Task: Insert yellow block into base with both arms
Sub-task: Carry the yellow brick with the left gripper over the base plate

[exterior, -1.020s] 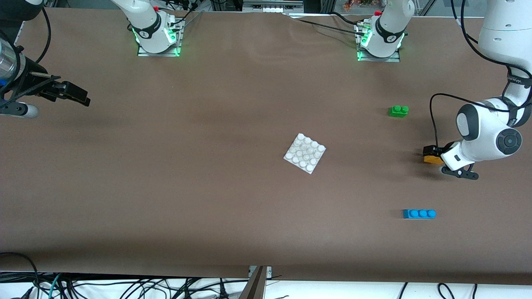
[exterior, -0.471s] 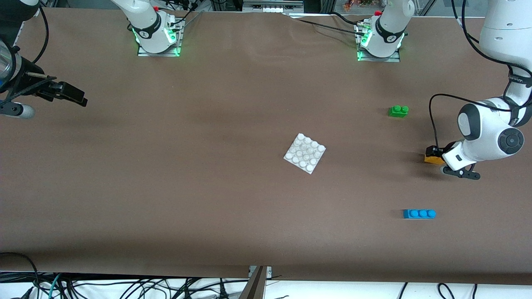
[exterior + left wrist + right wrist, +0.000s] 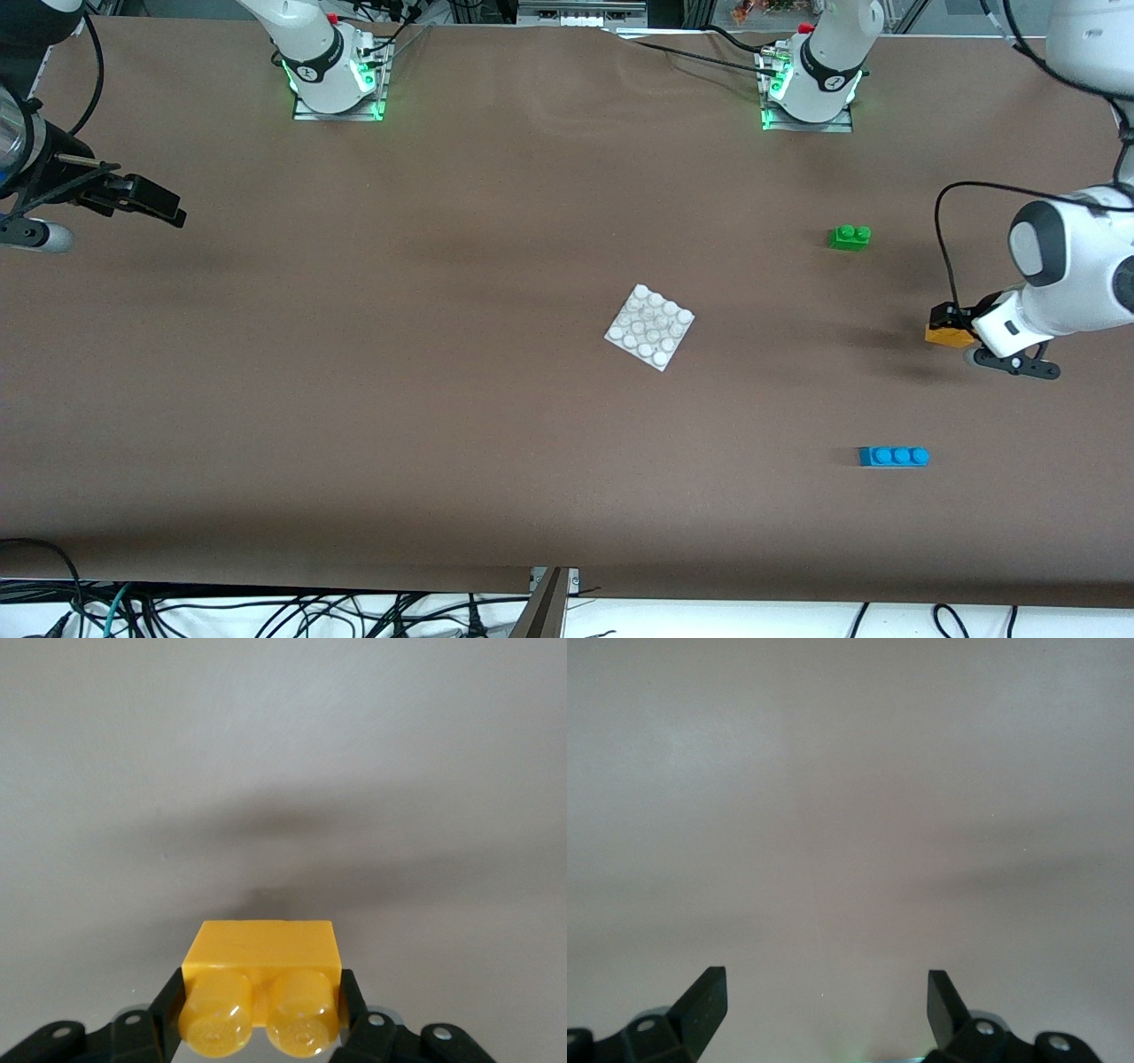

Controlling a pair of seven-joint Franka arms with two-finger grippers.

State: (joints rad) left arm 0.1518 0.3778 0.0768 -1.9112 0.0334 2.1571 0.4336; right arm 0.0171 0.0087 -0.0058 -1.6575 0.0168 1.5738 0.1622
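Left gripper (image 3: 950, 330): you see it near the tabletop's edge at the left arm's end, its jaws pinching the yellow block (image 3: 944, 335) from both sides; the left wrist view shows the fingers pressed to the block's flanks, studs toward the camera.
What has changed: over the last second the left gripper and the block have drifted toward the left arm's end of the tabletop, and a shadow now shows under the block, so you can judge it lifted clear of the surface.
Meaning for you: the pick looks done; the carry to the base (image 3: 649, 326) is what remains, and the latest drift leads away from it.
Base: it lies flat near the middle of the tabletop, untouched, turned askew to the edges, well apart from the block.
Right gripper (image 3: 146, 203): it waits by the edge at the right arm's end, jaws spread over bare tabletop (image 3: 399, 399), hardly moved from a second ago.
Other bricks: the green brick (image 3: 849, 237) and the blue brick (image 3: 893, 456) have not shifted.
Watch for: the base is unheld, so pressing may slide it.
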